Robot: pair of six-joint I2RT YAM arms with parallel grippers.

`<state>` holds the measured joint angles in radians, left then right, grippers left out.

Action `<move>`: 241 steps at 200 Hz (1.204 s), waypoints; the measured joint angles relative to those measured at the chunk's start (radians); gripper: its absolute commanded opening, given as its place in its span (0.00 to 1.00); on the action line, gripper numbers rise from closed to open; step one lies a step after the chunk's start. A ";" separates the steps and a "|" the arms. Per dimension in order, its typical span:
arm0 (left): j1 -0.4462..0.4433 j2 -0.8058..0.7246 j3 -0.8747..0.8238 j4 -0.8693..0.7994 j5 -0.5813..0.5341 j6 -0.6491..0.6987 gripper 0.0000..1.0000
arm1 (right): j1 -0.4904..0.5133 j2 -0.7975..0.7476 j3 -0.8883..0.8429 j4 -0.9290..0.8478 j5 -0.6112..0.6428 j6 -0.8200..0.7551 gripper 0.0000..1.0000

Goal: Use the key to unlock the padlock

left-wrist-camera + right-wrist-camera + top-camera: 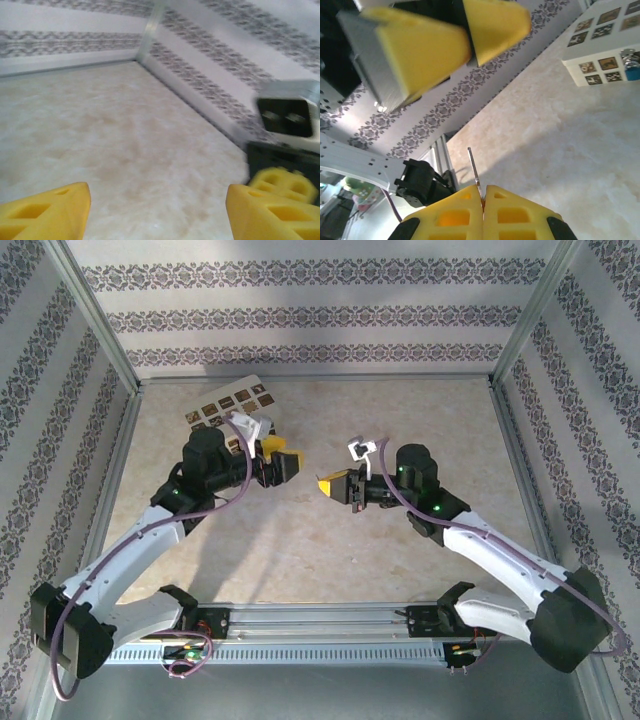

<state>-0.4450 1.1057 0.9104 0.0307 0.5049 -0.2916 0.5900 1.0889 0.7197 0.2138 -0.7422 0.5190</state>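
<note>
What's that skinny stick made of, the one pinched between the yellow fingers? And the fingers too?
The skinny stick looks like thin bare metal: grey, flat, slightly shiny, probably the key's blade. The yellow fingers look like matte plastic, maybe printed: even colour, no gloss, hollow pockets in them.

The left arm (130,545) and right arm (500,552) have white shells on the long links and black housings at the joints. A purple cable (58,655) runs along each arm. Small green lights (437,508) glow on the black joints. The left claw (283,466) and right claw (335,485) carry yellow wedge-shaped fingers (505,215) with rectangular cut-outs. White brackets (250,426) sit above them, probably camera mounts.
</note>
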 measured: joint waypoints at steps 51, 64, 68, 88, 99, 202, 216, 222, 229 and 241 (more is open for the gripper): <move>0.122 0.258 0.210 -0.202 -0.193 0.032 0.88 | -0.006 -0.046 0.000 -0.175 0.089 -0.090 0.00; 0.146 0.341 0.278 -0.250 -0.233 0.043 0.92 | -0.006 -0.053 0.000 -0.215 0.116 -0.107 0.00; 0.152 0.369 0.302 -0.269 -0.249 0.049 0.93 | -0.006 -0.055 0.000 -0.227 0.125 -0.109 0.00; 0.164 0.493 0.415 -0.334 -0.305 0.080 0.97 | -0.012 -0.062 0.000 -0.279 0.163 -0.128 0.00; 0.166 0.562 0.480 -0.364 -0.329 0.097 0.98 | -0.013 -0.066 0.000 -0.300 0.182 -0.134 0.00; 0.199 1.085 1.049 -0.610 -0.383 0.189 1.00 | -0.023 -0.134 -0.029 -0.400 0.241 -0.156 0.00; 0.199 1.136 1.124 -0.644 -0.383 0.199 0.99 | -0.026 -0.141 -0.034 -0.405 0.246 -0.157 0.00; 0.199 1.152 1.148 -0.655 -0.383 0.203 0.99 | -0.026 -0.145 -0.037 -0.406 0.248 -0.156 0.00; 0.199 1.170 1.175 -0.669 -0.383 0.206 0.99 | -0.026 -0.148 -0.040 -0.406 0.249 -0.156 0.00; 0.199 1.197 1.215 -0.692 -0.383 0.212 0.99 | -0.032 -0.153 -0.045 -0.410 0.250 -0.156 0.00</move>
<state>-0.2462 2.3024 2.1258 -0.6613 0.1223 -0.0799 0.5579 0.9363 0.6750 -0.1959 -0.4923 0.3626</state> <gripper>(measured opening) 0.994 0.056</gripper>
